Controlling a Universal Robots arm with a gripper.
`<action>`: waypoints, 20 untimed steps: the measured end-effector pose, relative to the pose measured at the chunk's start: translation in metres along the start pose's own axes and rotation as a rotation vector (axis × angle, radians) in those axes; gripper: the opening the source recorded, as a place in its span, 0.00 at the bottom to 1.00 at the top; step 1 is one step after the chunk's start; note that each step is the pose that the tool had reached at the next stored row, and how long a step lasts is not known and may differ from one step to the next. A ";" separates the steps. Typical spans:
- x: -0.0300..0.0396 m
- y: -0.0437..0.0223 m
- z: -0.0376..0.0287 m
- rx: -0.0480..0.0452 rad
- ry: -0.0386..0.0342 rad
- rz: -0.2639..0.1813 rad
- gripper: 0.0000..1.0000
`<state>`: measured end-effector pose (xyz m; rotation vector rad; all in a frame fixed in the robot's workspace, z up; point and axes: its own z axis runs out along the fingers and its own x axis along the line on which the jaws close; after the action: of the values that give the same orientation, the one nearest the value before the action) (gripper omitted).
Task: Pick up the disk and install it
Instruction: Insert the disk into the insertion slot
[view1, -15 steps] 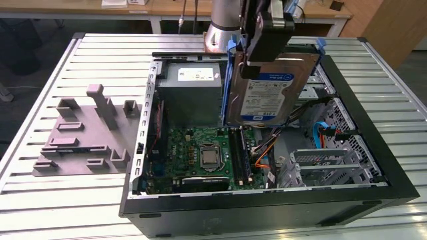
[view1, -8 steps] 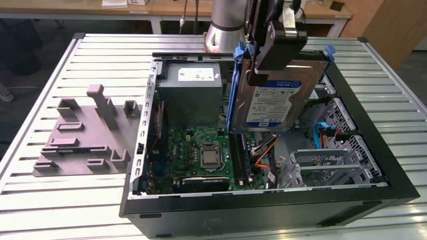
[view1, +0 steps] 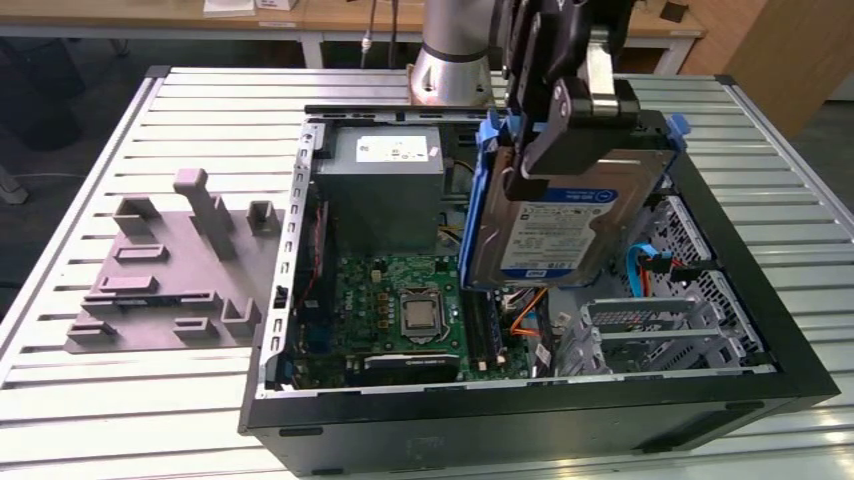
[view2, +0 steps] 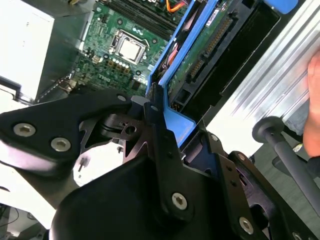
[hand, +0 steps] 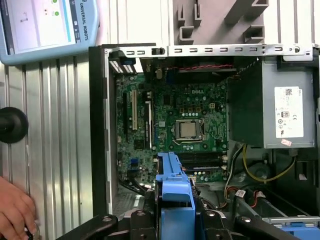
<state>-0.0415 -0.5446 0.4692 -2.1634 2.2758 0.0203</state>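
Clamping disk (view1: 567, 235) by blue frame, gripper (view1: 577, 150) closed around it (disk hangs tilted beneath, over open computer case (view1: 534, 412)).

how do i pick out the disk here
Find the open black computer case. Over its side at the exterior view's right, the gripper holds the disk on edge. Its blue frame and blue-and-white label set it apart from the grey box beside it.

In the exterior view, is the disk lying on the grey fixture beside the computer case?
No, the gripper holds the disk up over the open computer case.
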 end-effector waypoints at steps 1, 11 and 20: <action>0.0011 -0.0017 0.0003 0.0000 0.0003 0.000 0.36; 0.0130 -0.0158 0.0043 0.0000 0.0008 0.000 0.36; 0.0152 -0.0277 0.0074 0.0000 0.0023 0.000 0.36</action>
<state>-0.0146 -0.5611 0.4615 -2.1643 2.2771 0.0178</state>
